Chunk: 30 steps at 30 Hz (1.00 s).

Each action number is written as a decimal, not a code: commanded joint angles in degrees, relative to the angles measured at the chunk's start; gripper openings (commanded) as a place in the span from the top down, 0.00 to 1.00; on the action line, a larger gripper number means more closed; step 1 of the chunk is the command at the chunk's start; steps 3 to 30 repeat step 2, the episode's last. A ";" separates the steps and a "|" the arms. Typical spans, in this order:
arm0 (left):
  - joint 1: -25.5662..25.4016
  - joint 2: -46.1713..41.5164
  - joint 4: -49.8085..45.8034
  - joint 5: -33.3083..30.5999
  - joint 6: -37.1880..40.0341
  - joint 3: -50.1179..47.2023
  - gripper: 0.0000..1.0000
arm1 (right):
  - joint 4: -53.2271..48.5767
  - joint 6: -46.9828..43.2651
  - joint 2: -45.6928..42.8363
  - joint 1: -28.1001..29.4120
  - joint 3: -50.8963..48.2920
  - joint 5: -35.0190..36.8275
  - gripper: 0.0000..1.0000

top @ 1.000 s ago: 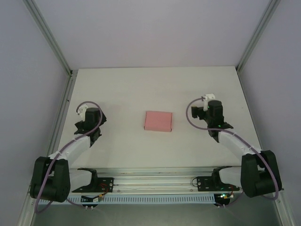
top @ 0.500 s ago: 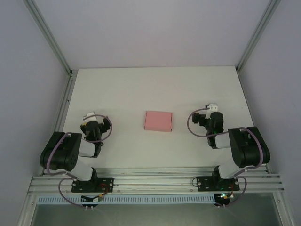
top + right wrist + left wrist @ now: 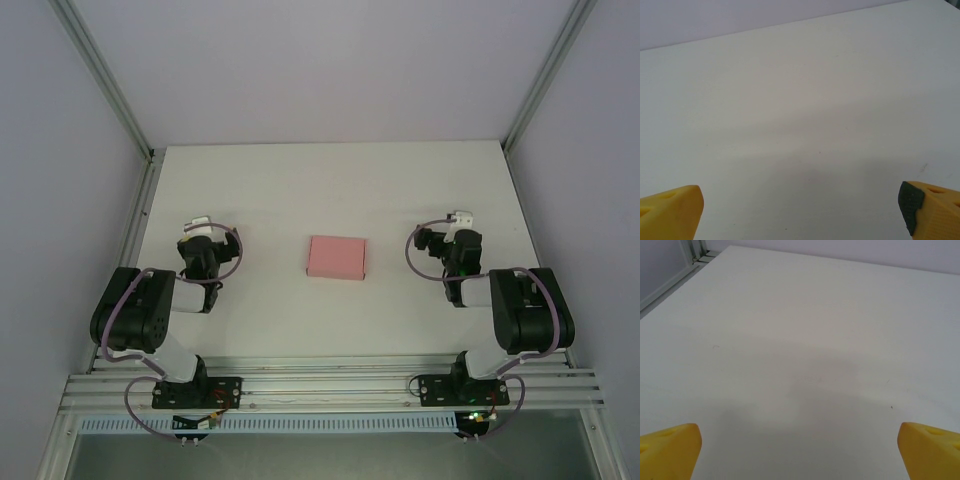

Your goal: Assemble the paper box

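A white matte table [image 3: 320, 180] takes up the middle of the overhead view. Pale lilac walls [image 3: 320, 60] close it in at the back and on both sides. Two aluminium posts [image 3: 100, 75] slant in from the upper left and upper right corners, down to the far corners of the table. A ribbed metal rail [image 3: 320, 385] runs along the bottom of the frame and carries both arm bases.

The paper box [image 3: 337, 258] lies flat near the centre of the table as a small closed pink rectangle. It is well apart from both arms.

The left arm [image 3: 150, 315] is folded at lower left and the right arm [image 3: 515, 315] at lower right. A purple cable [image 3: 232, 255] loops over the wrist of the left arm.

In the left wrist view, the left gripper [image 3: 800, 452] has its jaws spread wide with nothing between them. Its yellow fingers [image 3: 667, 450] sit in the bottom corners over bare tabletop, which has a soft grey shadow on it. A piece of the metal frame [image 3: 695, 250] shows at the upper left.

The right gripper [image 3: 800, 210] is released just as wide in its own view. One yellow fingertip sits at lower left, and the other at lower right has a dark pad [image 3: 910, 205] on its inner face. A strip of wall [image 3: 740, 20] runs across the top.
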 commanded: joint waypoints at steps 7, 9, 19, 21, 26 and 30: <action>-0.23 0.04 -0.44 0.71 0.77 0.59 0.00 | 0.94 1.09 -0.01 -0.11 0.45 -1.15 0.00; -0.23 0.04 -0.44 0.71 0.77 0.59 0.00 | 0.94 1.09 -0.01 -0.11 0.45 -1.15 0.00; -0.23 0.04 -0.44 0.71 0.77 0.59 0.00 | 0.94 1.09 -0.01 -0.11 0.45 -1.15 0.00; -0.23 0.04 -0.44 0.71 0.77 0.59 0.00 | 0.94 1.09 -0.01 -0.11 0.45 -1.15 0.00; -0.23 0.04 -0.44 0.71 0.77 0.59 0.00 | 0.94 1.09 -0.01 -0.11 0.45 -1.15 0.00; -0.23 0.04 -0.44 0.71 0.77 0.59 0.00 | 0.94 1.09 -0.01 -0.11 0.45 -1.15 0.00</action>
